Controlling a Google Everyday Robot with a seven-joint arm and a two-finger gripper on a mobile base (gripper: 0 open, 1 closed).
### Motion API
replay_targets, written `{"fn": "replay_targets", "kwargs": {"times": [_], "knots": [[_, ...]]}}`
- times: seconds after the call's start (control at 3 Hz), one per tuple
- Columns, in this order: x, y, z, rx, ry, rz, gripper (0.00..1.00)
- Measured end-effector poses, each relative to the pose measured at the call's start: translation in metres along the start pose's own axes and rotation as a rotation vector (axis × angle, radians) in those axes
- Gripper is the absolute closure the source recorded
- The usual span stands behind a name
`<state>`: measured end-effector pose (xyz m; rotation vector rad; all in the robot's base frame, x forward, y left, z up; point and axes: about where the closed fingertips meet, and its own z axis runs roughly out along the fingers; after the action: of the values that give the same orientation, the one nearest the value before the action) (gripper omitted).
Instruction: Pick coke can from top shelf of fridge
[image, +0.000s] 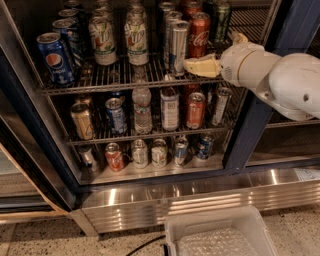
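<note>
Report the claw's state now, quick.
Claw: open; it is at the front rail of the top shelf, just in front of the coke can.

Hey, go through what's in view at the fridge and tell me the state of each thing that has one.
fridge: door open.
top shelf: stocked with upright cans.
coke can: upright on the top shelf, not lifted.
gripper: at the shelf's front rail, just below the coke can.
Pepsi can: upright, left end of the top shelf.
</note>
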<state>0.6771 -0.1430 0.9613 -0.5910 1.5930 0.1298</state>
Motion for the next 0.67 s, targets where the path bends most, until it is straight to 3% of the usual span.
{"fn": "replay_targets", "kwargs": {"times": [0.67], "knots": [[0.0021, -0.0178, 0.0011, 0.033, 0.003, -0.003, 0.31]]}}
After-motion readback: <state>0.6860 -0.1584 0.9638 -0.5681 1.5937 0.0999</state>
